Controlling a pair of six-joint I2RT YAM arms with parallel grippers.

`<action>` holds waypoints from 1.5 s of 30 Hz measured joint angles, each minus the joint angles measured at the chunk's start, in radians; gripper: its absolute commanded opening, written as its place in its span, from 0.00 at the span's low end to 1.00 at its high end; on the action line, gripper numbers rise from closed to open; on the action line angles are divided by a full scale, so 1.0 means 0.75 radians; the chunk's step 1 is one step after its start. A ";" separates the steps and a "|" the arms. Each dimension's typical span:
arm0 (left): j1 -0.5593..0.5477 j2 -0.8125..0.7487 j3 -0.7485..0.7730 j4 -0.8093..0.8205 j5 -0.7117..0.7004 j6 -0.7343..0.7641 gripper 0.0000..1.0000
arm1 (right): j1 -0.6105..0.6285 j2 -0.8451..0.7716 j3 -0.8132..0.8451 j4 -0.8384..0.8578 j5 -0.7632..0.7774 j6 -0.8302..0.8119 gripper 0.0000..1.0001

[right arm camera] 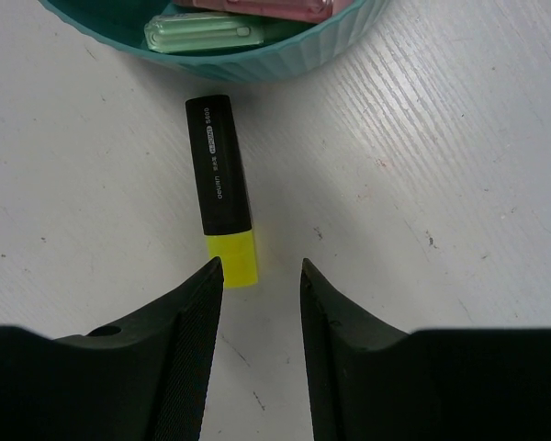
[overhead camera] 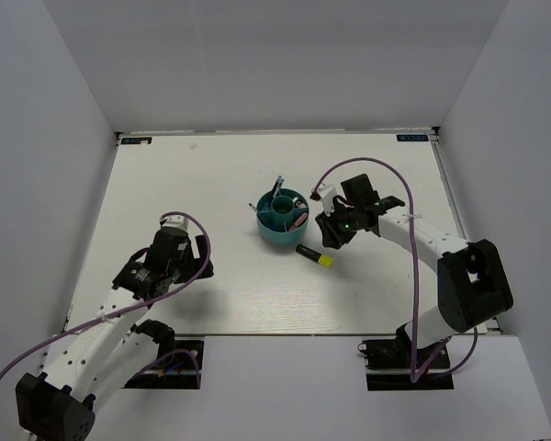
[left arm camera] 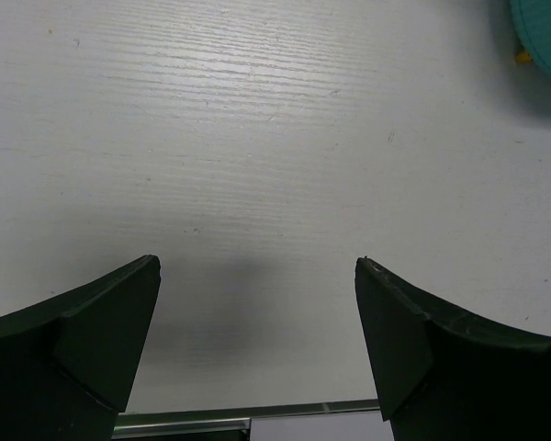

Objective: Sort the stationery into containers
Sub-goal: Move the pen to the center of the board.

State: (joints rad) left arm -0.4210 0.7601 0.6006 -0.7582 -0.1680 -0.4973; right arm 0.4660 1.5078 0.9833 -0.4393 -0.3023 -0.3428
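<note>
The round teal organizer (overhead camera: 282, 220) stands mid-table with thin blue pens (overhead camera: 276, 188) sticking up from it. In the right wrist view its rim (right arm camera: 257, 66) holds a pale green marker (right arm camera: 202, 33) and a pink one (right arm camera: 257, 7). A black marker with a yellow cap (right arm camera: 219, 175) lies flat on the table just beside the organizer (overhead camera: 314, 256). My right gripper (right arm camera: 259, 264) hovers open just behind the yellow cap, nothing between its fingers. My left gripper (left arm camera: 257, 262) stands wide open over bare table, far left of the organizer (left arm camera: 546, 23).
White walls (overhead camera: 64, 138) enclose the table on three sides. The table's near edge (left arm camera: 257, 418) shows just below the left fingers. Purple cables (overhead camera: 395, 179) loop over both arms.
</note>
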 measured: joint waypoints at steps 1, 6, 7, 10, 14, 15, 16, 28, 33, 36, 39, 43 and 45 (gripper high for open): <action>0.000 0.000 0.000 0.000 0.001 0.001 0.97 | 0.000 0.000 0.000 0.001 -0.001 0.002 0.43; 0.001 0.000 0.000 0.002 0.016 0.001 0.99 | 0.000 0.000 0.000 0.000 -0.001 0.018 0.44; 0.000 -0.001 0.000 0.002 0.019 0.001 0.99 | 0.000 0.000 0.000 0.000 -0.001 0.022 0.44; 0.000 -0.002 0.000 0.004 0.031 0.001 0.99 | 0.000 0.000 0.000 -0.001 -0.001 0.029 0.44; 0.000 -0.010 0.000 0.004 0.037 0.001 1.00 | 0.000 0.000 0.000 -0.001 -0.001 0.033 0.44; 0.000 -0.013 0.000 0.004 0.038 0.001 1.00 | 0.000 0.000 0.000 -0.001 -0.001 0.033 0.46; 0.001 -0.015 0.000 0.004 0.040 0.001 1.00 | 0.000 0.000 0.000 -0.001 -0.001 0.034 0.46; 0.000 -0.063 -0.005 0.040 0.255 0.160 1.00 | -0.001 -0.061 -0.042 -0.007 0.001 0.011 0.50; 0.000 -0.051 -0.005 0.042 0.309 0.187 1.00 | -0.002 -0.073 -0.042 -0.002 0.001 0.012 0.52; 0.000 -0.050 -0.005 0.044 0.320 0.192 1.00 | -0.003 -0.073 -0.042 0.000 0.001 0.013 0.54; 0.000 -0.053 -0.005 0.044 0.319 0.195 1.00 | -0.001 -0.073 -0.042 0.001 0.002 0.009 0.54; 0.000 -0.061 -0.005 0.044 0.313 0.198 1.00 | -0.001 -0.073 -0.054 0.030 0.002 -0.005 0.54; 0.000 -0.061 -0.005 0.044 0.309 0.199 1.00 | 0.007 -0.071 -0.068 0.047 0.003 -0.008 0.54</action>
State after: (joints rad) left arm -0.4210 0.7143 0.5968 -0.7250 0.0635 -0.3481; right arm 0.4709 1.4548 0.9321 -0.4038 -0.3004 -0.3489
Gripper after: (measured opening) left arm 0.992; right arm 0.537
